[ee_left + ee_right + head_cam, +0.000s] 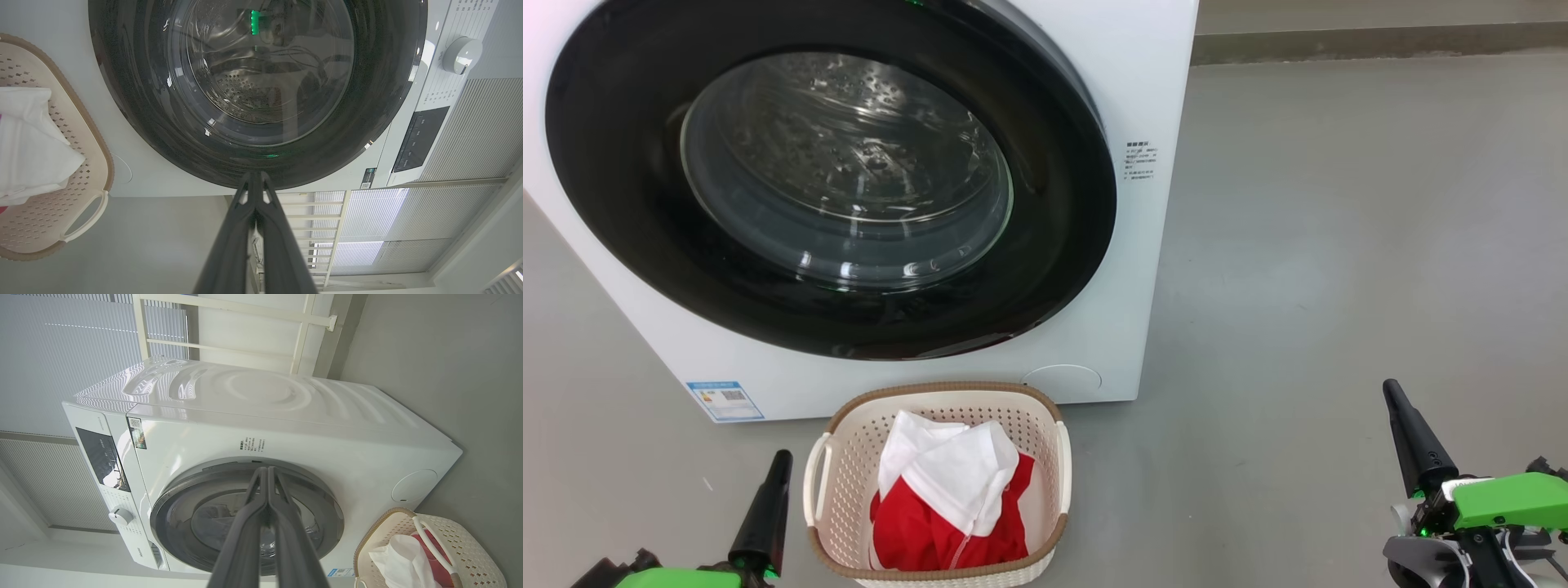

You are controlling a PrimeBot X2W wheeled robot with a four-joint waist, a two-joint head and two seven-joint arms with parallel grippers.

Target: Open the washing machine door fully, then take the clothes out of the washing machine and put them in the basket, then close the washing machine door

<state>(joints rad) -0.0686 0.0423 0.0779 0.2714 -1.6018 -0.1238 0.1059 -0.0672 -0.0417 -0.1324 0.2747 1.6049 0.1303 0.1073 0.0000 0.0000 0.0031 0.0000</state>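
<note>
1. Right, the clothes (947,498) lie in the basket (849,457). A white garment is draped over a red one, heaped near the basket's middle.
2. The basket stands between my two pincers. It is near the left gripper (783,459), whose tip shows just off the basket's left handle (813,482), and well apart from the right gripper (1391,390) out on the right.
3. Both pincers are clenched with their fingers pressed flat together, grasping nothing. Both point up toward the washing machine (1143,245).
4. The machine stands directly behind the basket, and the basket's far rim is just in front of its lower panel. The washing machine door (1045,269) is shut against the front, and the steel drum shows through the glass. A blue label (725,400) sits at the lower left corner.
5. Everything rests on a smooth grey floor (1339,245), with a darker skirting strip (1339,41) along the far wall. My right wrist view shows white slatted blinds (61,355) beyond the machine.
6. The basket is upright with its mouth open to the ceiling and its handles to my left and right. Its long axis runs left to right. The white garment stretches from the far rim down toward me.
</note>
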